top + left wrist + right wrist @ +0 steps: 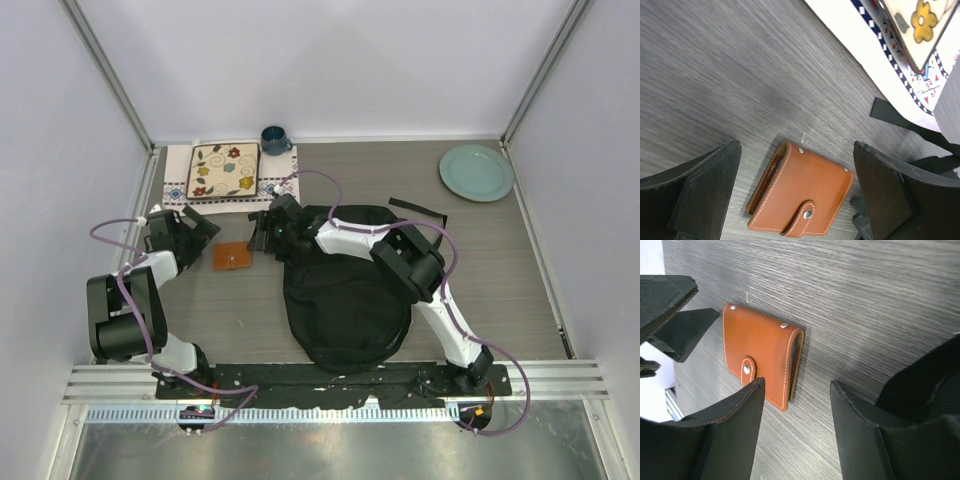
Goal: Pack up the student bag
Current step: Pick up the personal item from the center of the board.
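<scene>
Left gripper (796, 150), spread wide, hangs just left of the tan snap wallet (802, 195), edges touching nothing; right gripper (797, 385), also apart, hovers opposite, student bag (345, 300) behind.

The light is bright and even, and shadows on the worktop (500, 270) are soft and faint. The student bag (340, 310) is so dark its folds hardly show. In the left wrist view the brown wallet (800, 195) is sharp, but the far wood grain looks smeared.

A floral tray (223, 170) lies on a white bordered cloth (175, 182) at the table's (500, 265) far left. A blue mug (275, 139) stands just beside it, and a pale green plate (476, 172) lies far right.
</scene>
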